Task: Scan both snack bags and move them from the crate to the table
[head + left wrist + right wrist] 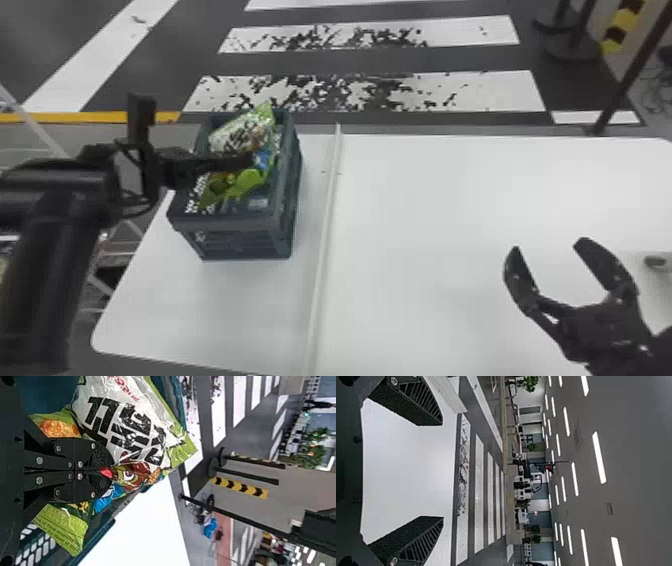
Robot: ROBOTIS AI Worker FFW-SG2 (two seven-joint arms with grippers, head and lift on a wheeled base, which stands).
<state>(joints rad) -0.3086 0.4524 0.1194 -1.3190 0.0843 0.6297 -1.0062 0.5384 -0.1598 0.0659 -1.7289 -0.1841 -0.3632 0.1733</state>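
The upper snack bag [123, 419] sits in the crate [282, 220], clamped in the left gripper's [107, 471] jaws, lower snack bag [65, 526] beneath; right gripper's [549, 244] jaws stand apart; both transfers to the surface [450, 200] remain; scanning, I cannot tell.

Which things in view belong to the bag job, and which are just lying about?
Job:
- snack bags
- crate
- table
- left gripper
- right gripper

Not job:
- striped post
- blue item on floor

Unclear: small grey object, possibly the scanner.
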